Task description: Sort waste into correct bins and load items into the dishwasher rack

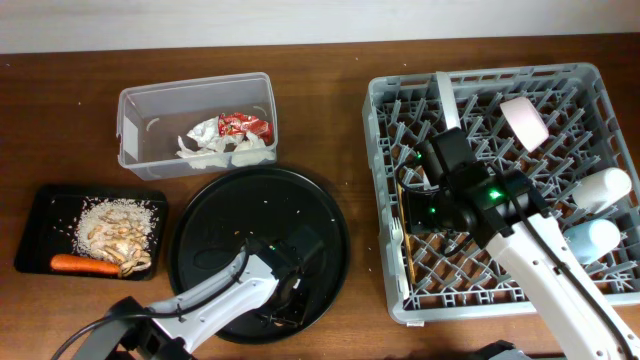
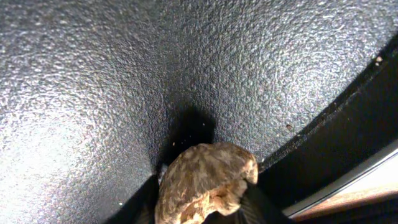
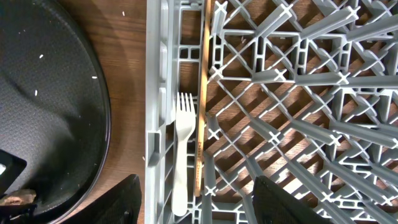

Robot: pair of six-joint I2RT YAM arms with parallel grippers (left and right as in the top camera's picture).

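L gripper [image 2: 202, 210] clamped on brown food chunk [image 2: 205, 180], low over round black tray [image 2: 93, 74]. Waste step: I'd lift, go left to shallow black rectangular tray [image 1: 40, 218]. R gripper [image 3: 202, 202] spread above grey plastic rack [image 1: 520, 73].

In rack [image 3: 157, 74], fork [image 3: 181, 158] lies beside stick [image 3: 202, 93], perhaps touching.
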